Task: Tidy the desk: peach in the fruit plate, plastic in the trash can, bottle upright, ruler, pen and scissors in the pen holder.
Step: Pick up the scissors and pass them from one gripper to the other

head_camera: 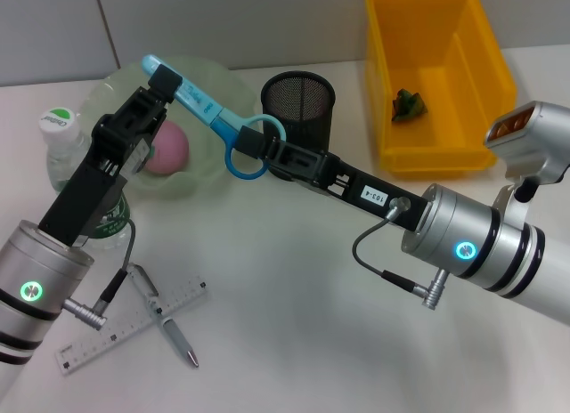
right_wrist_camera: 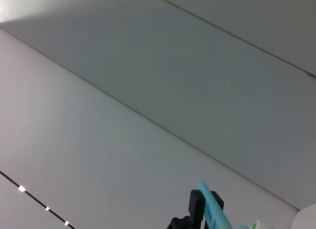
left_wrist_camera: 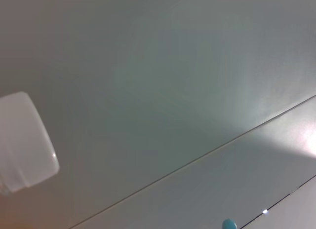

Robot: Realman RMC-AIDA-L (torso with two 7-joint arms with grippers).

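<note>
Gripping opposite ends of the blue scissors (head_camera: 214, 119), the two arms held them in the air between the fruit plate (head_camera: 205, 84) and the black mesh pen holder (head_camera: 298, 106): the left gripper (head_camera: 165, 79) had its fingers clamped on the sheathed blade end, and the right gripper (head_camera: 254, 150) had its fingers closed at the ring handles. It looked like a handover on the way to the pen holder, so the scissors step was in hand; next, one gripper would need to let go so the other could tip the scissors blade-down over the holder's mouth, just beside the handles. Inside the pen holder nothing could be made out. The peach (head_camera: 167, 150) already lay in the fruit plate, partly behind the left arm. A small crumpled green scrap (head_camera: 408, 104) sat in the yellow trash can (head_camera: 481, 75), likely the plastic. The bottle (head_camera: 61, 141) stood upright by the plate. The ruler (head_camera: 134, 326) and pen (head_camera: 169, 319) lay crossed on the tabletop (head_camera: 294, 324), not yet put away.
</note>
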